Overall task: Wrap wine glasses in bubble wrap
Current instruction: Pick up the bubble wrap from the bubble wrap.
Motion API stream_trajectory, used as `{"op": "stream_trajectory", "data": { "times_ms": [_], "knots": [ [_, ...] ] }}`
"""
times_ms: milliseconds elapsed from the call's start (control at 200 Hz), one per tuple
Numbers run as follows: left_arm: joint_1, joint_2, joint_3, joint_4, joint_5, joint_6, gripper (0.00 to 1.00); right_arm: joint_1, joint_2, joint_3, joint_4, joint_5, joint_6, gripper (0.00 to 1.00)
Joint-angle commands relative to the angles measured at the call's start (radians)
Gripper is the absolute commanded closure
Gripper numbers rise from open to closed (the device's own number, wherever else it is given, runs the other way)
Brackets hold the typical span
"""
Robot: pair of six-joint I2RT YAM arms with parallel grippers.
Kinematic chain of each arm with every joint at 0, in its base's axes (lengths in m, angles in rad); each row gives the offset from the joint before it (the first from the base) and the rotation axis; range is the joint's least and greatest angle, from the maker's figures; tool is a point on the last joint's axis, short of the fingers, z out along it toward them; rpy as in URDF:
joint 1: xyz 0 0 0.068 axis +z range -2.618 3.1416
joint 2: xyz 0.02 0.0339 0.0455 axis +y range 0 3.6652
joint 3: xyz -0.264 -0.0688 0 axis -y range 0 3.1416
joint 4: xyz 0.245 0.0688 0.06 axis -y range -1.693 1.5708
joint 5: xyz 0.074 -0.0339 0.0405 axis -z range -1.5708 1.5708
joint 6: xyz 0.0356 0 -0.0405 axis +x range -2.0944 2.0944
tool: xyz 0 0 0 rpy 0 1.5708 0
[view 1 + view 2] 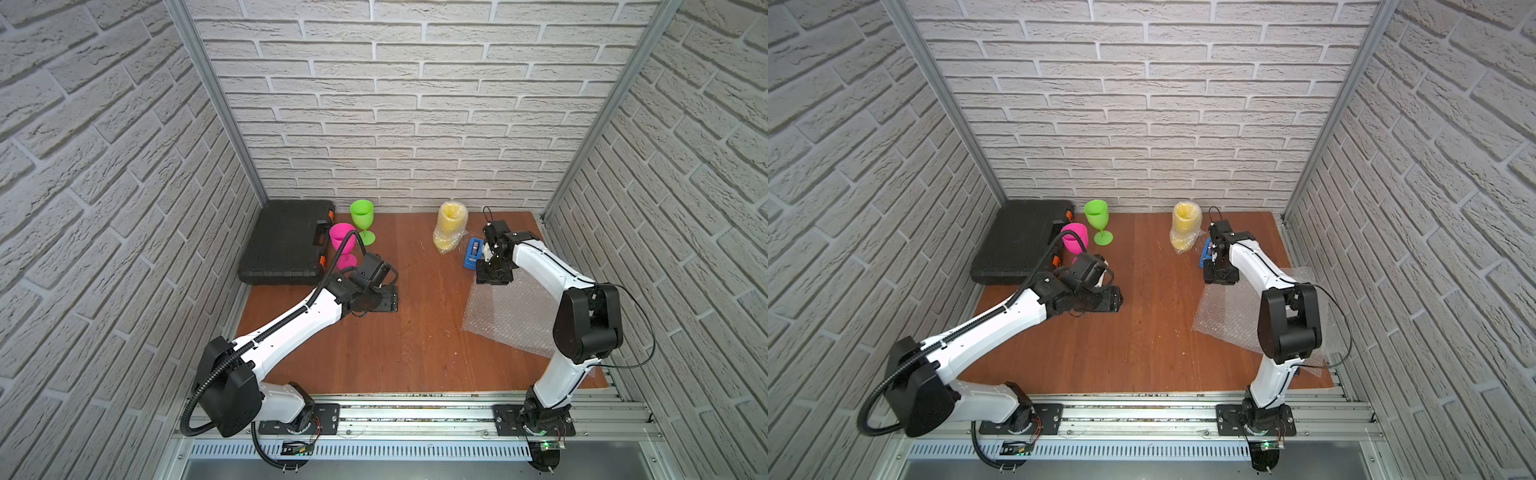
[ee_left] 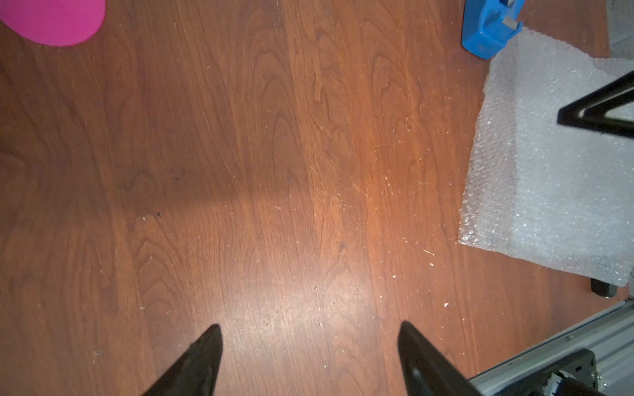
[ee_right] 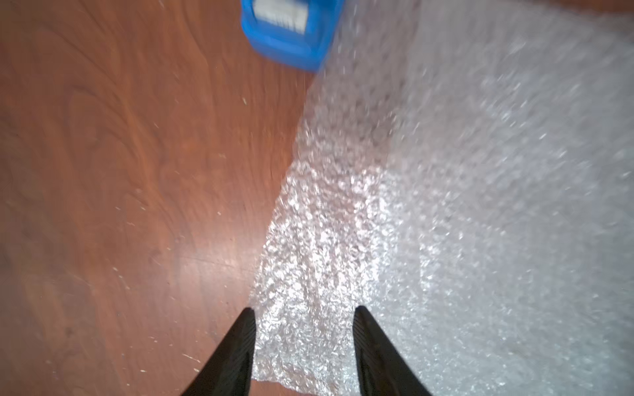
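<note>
Left gripper [image 2: 310, 325], right gripper [image 3: 303, 310] apart — yellow goblet [image 1: 451, 218] inside bubble wrap [image 1: 456, 240]; case [image 1: 286, 243] seemingly shut.

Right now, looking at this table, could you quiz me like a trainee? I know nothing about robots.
1. Which goblet is already wrapped? A pink goblet, B yellow goblet, C green goblet.
2. True or false: the left gripper is shut.
3. What blue thing stands at the edge of the flat bubble wrap sheet?
Key: 1 B; the pink goblet and green goblet stand bare. 2 False: its jaws stand apart, holding nothing. 3 The tape dispenser.
</note>
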Motion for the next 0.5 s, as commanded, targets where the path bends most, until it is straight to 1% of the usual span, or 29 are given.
{"op": "stream_trajectory", "data": {
  "times_ms": [0,330,425,500],
  "knots": [
    [0.005,-0.019,-0.022,0.031,0.008,0.0,0.21,0.023,0.011,-0.062,0.089,-0.04,0.045,0.5],
    [0.013,-0.019,-0.033,0.038,-0.005,-0.011,0.21,0.077,0.139,-0.097,0.151,-0.049,0.051,0.51],
    [0.017,-0.02,-0.028,0.034,-0.005,-0.013,0.21,0.08,0.154,-0.104,0.15,-0.031,0.05,0.56],
    [0.017,-0.019,-0.026,0.031,-0.007,-0.013,0.21,0.08,0.147,-0.115,0.148,-0.012,0.051,0.64]
  ]
}}
